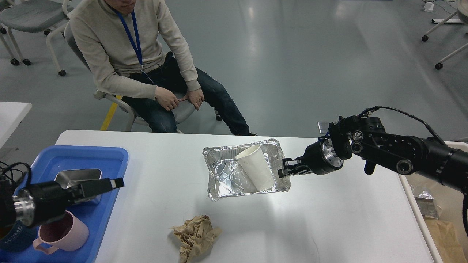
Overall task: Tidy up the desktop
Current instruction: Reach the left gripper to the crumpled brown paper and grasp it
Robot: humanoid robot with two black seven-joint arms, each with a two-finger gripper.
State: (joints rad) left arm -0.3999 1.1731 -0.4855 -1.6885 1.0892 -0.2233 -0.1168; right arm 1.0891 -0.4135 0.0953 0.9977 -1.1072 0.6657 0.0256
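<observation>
I saw a seated man [135, 54] beyond the desk's far edge, and office chairs [25, 18] stood behind him.

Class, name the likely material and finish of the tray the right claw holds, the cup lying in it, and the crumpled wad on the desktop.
Tray: thin aluminium foil, shiny, creased, crimped rim.
Cup: probably paper, matte white.
Wad: seemingly brown paper, dull, heavily wrinkled.
</observation>
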